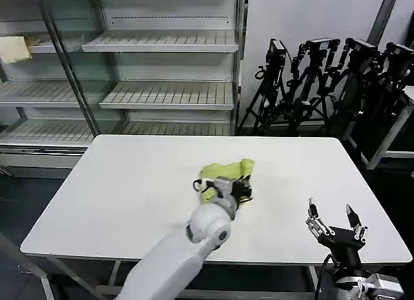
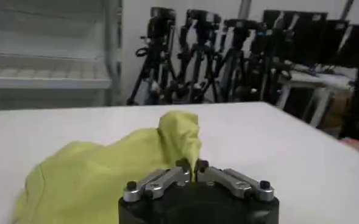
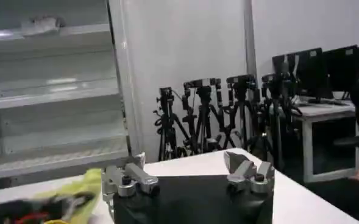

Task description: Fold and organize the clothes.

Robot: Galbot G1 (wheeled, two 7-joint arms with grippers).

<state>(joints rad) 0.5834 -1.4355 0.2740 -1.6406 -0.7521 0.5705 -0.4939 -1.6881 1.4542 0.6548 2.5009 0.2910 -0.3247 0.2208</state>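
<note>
Lime T-shirt pinched in closed left pincer (right pincer wide, empty).

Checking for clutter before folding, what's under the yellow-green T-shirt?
The T-shirt lies crumpled on the white table, with the left hand pinching up a fold. Whatever lies beneath the fabric is covered.

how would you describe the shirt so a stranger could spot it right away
Look at the white table in front of the shelving. Near its middle lies a crumpled lime yellow-green T-shirt, pinched by the left gripper. It is the only cloth on the table; the right gripper waits open near the front right edge.
</note>
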